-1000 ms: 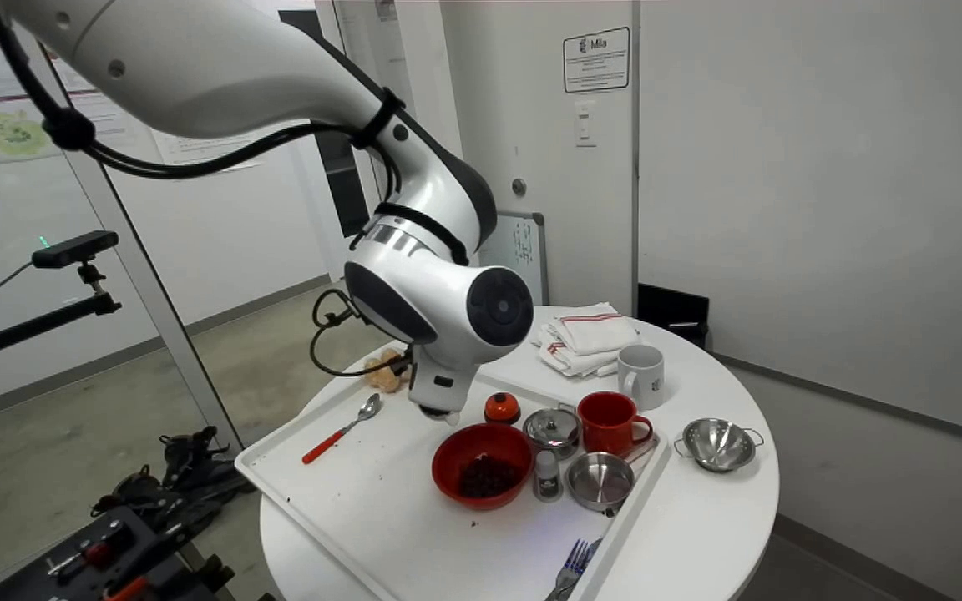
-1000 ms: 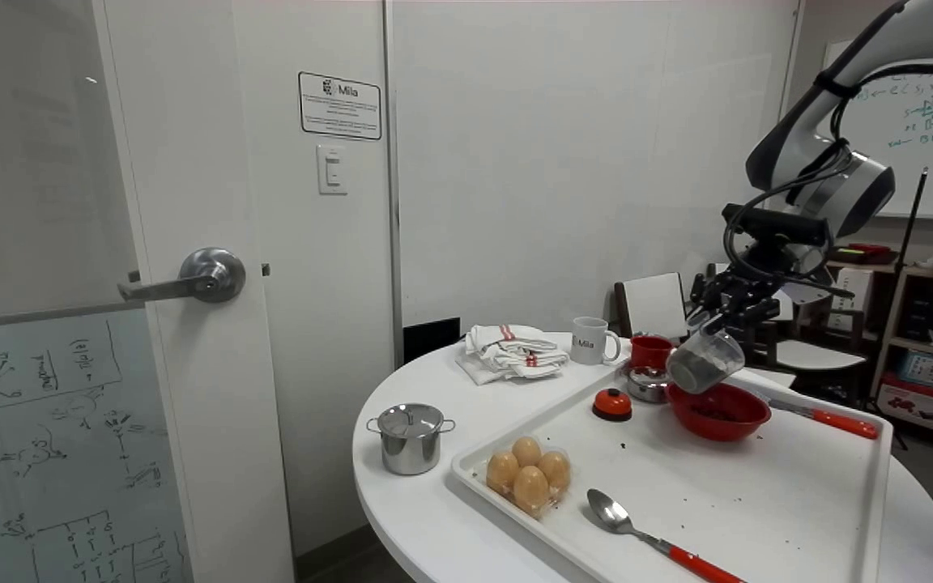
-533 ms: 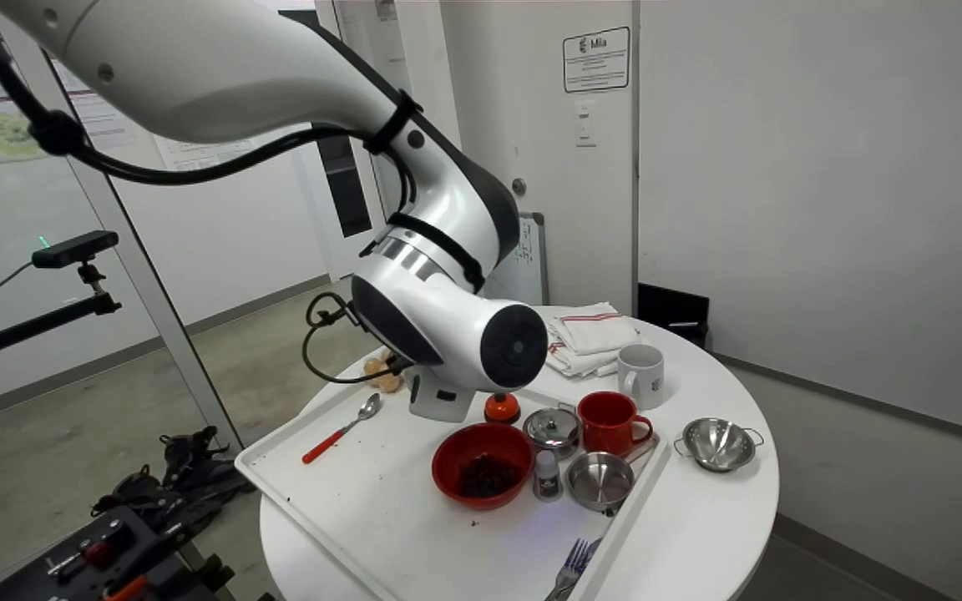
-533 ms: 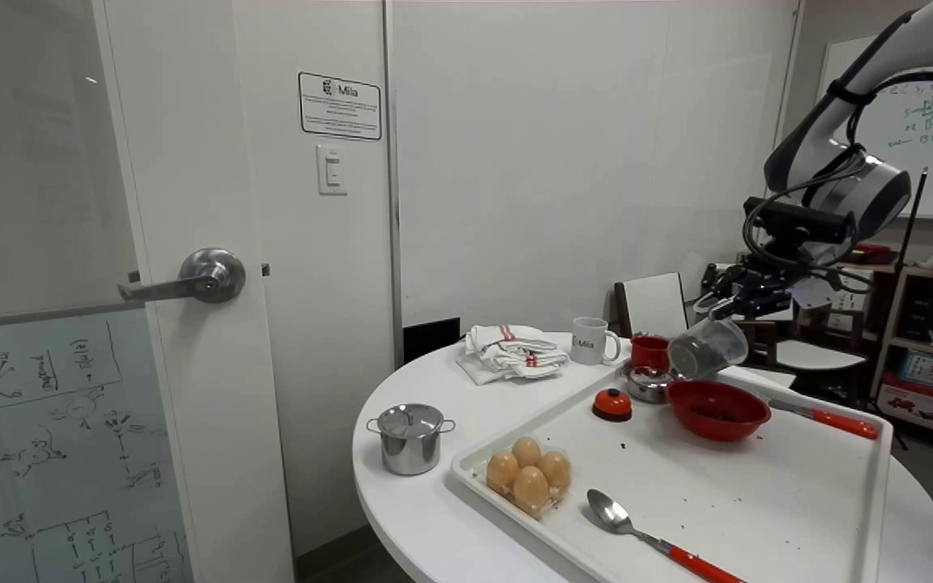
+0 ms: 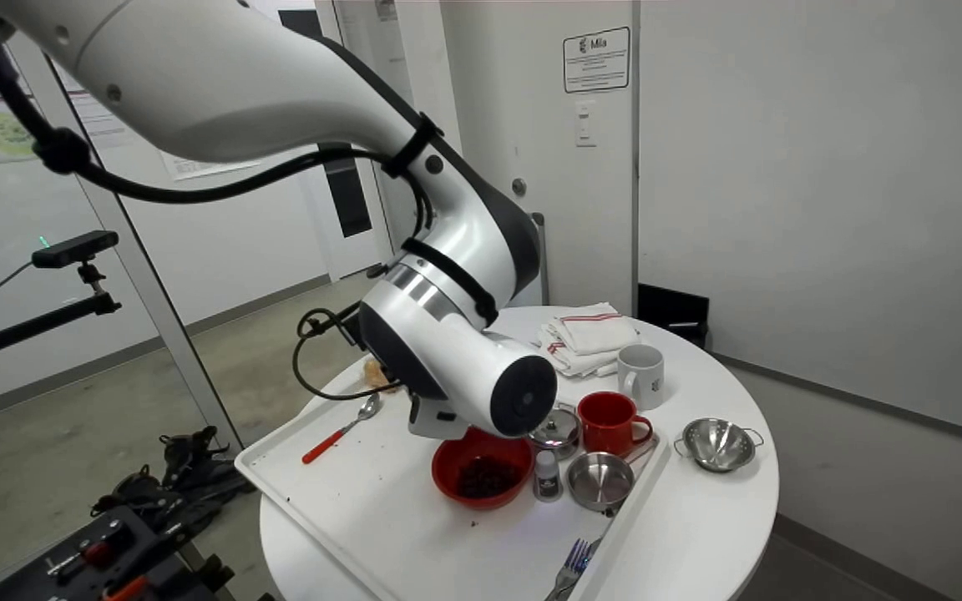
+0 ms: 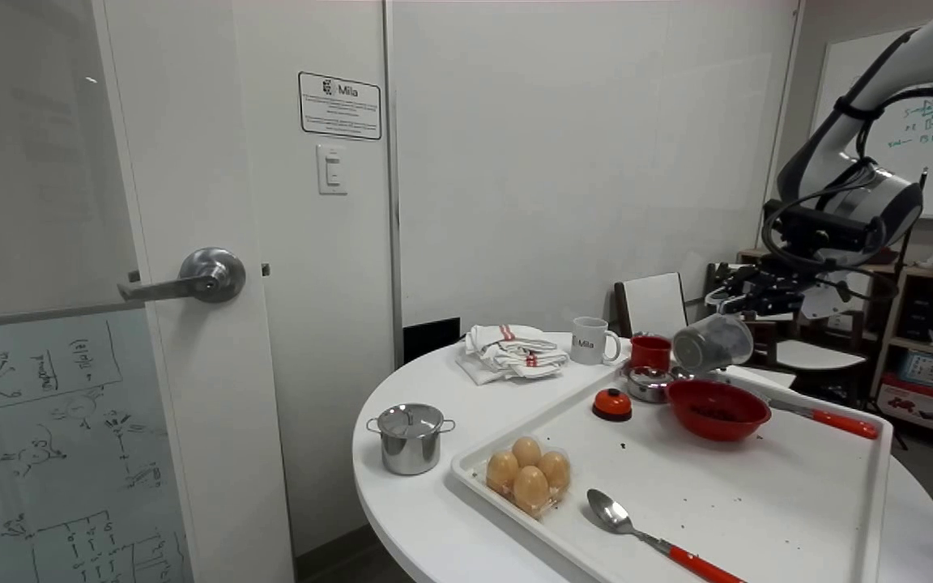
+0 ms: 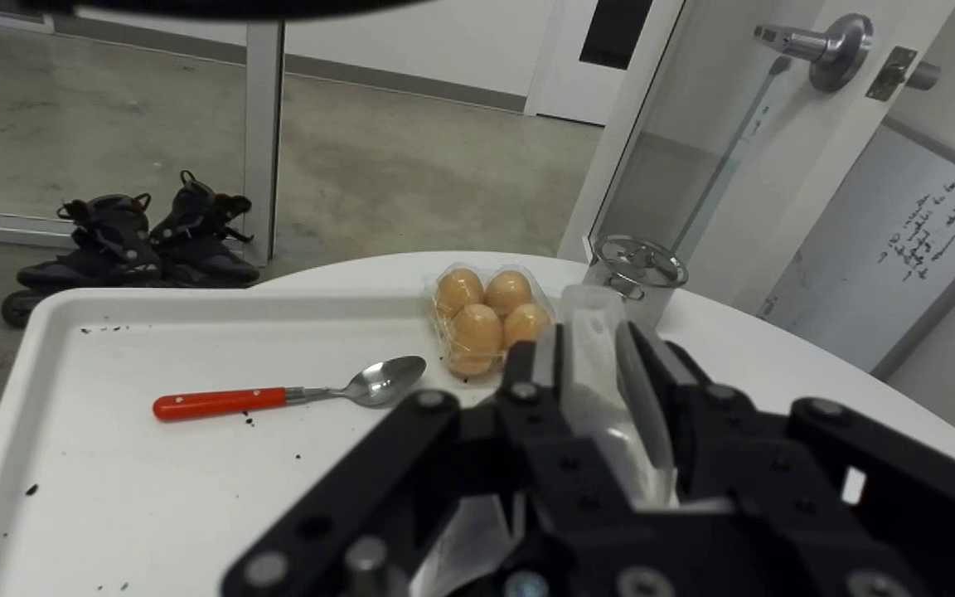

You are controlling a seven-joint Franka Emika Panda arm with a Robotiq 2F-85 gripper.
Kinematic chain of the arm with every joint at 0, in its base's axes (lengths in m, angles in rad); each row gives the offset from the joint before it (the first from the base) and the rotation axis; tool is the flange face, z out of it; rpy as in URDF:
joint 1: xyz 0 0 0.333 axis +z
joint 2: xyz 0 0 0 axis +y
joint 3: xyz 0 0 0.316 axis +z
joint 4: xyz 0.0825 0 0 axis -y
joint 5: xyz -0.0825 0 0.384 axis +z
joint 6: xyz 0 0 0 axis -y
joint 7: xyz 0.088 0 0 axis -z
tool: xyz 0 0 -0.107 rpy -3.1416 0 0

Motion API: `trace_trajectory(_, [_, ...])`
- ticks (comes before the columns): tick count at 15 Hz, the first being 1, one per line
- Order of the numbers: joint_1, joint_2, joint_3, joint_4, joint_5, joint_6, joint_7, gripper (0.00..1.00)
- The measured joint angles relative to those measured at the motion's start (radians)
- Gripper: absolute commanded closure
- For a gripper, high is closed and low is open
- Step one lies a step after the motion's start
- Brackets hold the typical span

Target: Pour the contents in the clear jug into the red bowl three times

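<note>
- Presently, the hand (image 7: pixel 592 356) is gripping the clear jug (image 6: pixel 713 344); its fingers are standing nearly together, pressing the handle (image 7: pixel 593 323) between them.
- The clear jug is hanging tilted, higher than the red bowl (image 6: pixel 722 427) in an exterior view; the views are not letting me tell whether it is directly over it.
- The red bowl is resting on a white tray (image 5: pixel 381 517) and is containing dark bits.
- Just beside the red bowl a small bottle (image 5: pixel 547 477) is standing; near the red bowl a red mug (image 5: pixel 606 423) is standing also.
- Well apart from the red bowl, a red-handled spoon (image 7: pixel 278 396) and eggs (image 7: pixel 477 332) are lying.
</note>
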Motion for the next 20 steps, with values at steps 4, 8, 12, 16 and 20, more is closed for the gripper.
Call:
trace_trajectory(4, [-0.002, 0.015, -0.012, -0.014, 0.003, -0.009, -0.034, 0.9])
trace_trajectory(8, [0.038, 0.006, -0.014, -0.027, 0.003, 0.107, -0.038, 0.9])
trace_trajectory(12, [0.131, -0.024, -0.006, -0.029, 0.002, 0.311, -0.026, 0.9])
trace_trajectory(16, [0.226, -0.057, 0.026, -0.031, -0.013, 0.535, 0.013, 0.9])
trace_trajectory(20, [0.335, -0.078, 0.081, -0.045, -0.096, 0.792, 0.12, 0.9])
